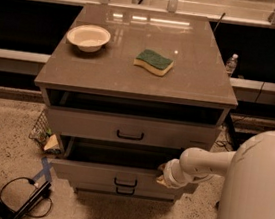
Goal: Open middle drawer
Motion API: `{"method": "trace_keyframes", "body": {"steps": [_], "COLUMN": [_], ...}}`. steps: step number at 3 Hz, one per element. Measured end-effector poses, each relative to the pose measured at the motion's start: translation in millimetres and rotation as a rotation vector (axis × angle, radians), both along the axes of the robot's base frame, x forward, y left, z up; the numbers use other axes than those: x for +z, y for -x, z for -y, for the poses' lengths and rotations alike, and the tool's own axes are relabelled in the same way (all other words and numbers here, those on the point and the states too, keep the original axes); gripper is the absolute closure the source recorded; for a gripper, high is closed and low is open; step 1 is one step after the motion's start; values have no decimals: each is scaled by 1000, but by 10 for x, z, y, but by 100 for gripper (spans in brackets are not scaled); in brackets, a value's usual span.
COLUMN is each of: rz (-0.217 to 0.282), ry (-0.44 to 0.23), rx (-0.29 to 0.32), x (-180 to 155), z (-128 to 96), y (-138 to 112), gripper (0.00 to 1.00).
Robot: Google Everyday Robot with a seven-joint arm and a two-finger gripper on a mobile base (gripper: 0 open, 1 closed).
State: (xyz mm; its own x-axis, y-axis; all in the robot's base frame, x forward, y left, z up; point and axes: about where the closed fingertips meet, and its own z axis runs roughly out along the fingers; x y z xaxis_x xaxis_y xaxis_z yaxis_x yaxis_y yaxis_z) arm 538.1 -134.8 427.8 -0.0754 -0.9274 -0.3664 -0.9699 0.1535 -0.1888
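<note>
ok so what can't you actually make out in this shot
All in the camera view:
- Middle drawer: it is pulled out, but its interior lies in dark shadow, so any contents are unreadable.
- Gripper: at the right end of that drawer's front, mostly hidden behind its own wrist.
- Lowest drawer: only a sliver shows beneath the middle drawer's front.
- Floor at right: blocked by the robot's body.
</note>
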Motion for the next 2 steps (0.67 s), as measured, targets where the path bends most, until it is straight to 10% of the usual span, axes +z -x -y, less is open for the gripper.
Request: {"method": "trace_keyframes", "body": {"steps": [2], "rz": [-10], "ry": [0], "rx": [2], "x": [9], "z": [2], "y": [62], "gripper": [100]}}
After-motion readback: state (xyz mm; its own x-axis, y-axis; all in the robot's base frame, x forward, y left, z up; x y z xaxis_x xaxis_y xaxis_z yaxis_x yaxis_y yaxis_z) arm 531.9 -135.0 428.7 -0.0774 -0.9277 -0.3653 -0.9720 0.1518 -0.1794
